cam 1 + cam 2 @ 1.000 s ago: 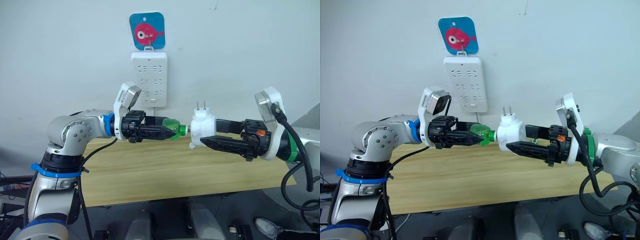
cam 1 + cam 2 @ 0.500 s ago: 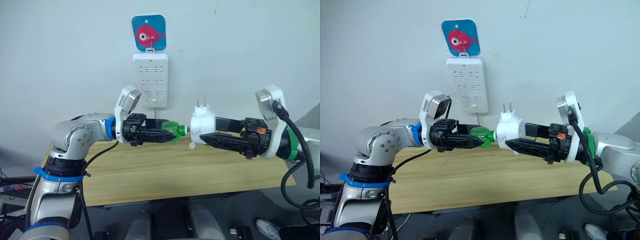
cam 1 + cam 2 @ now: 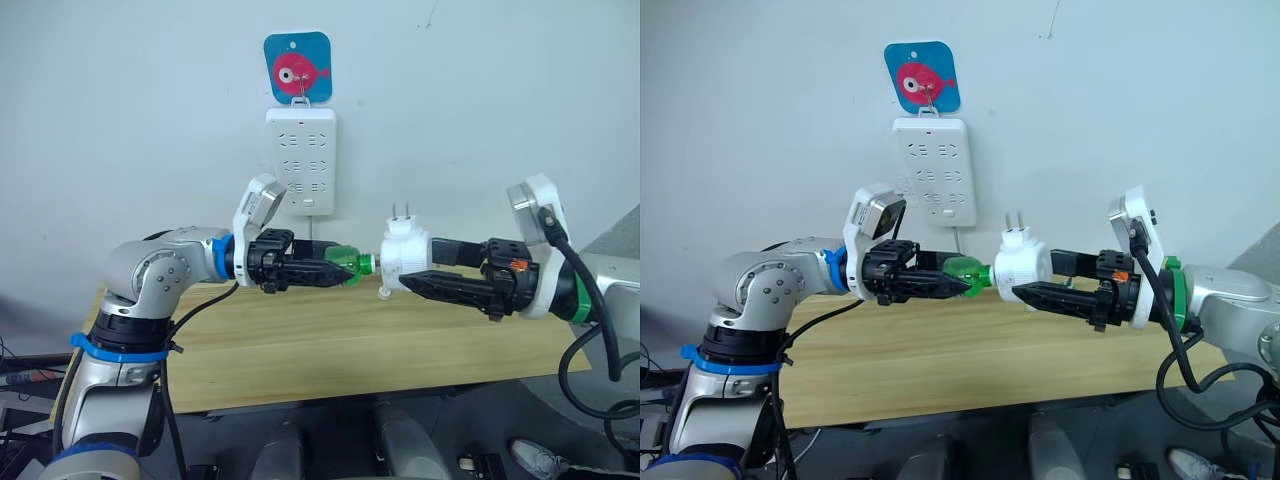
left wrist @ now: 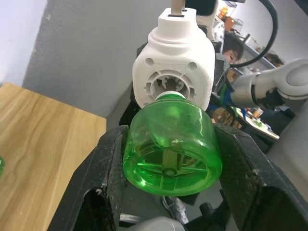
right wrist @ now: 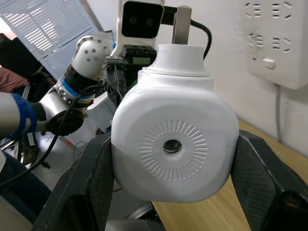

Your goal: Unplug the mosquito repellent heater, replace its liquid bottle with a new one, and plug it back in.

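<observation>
The heater (image 3: 406, 257) stays clamped in your right tool (image 3: 425, 286); your left tool (image 3: 318, 270) still grips the bottle (image 3: 344, 262), neck just short of the heater, nothing has shifted.

My left arm is silver-grey metal with round screw heads at the shoulder, a blue ring at the wrist and a blue strap lower down. My left hand (image 3: 325, 270) has 2 black fingers under a white camera block. My right hand (image 3: 425, 272) matches, with a green wrist ring, an orange tab and black cables.
</observation>
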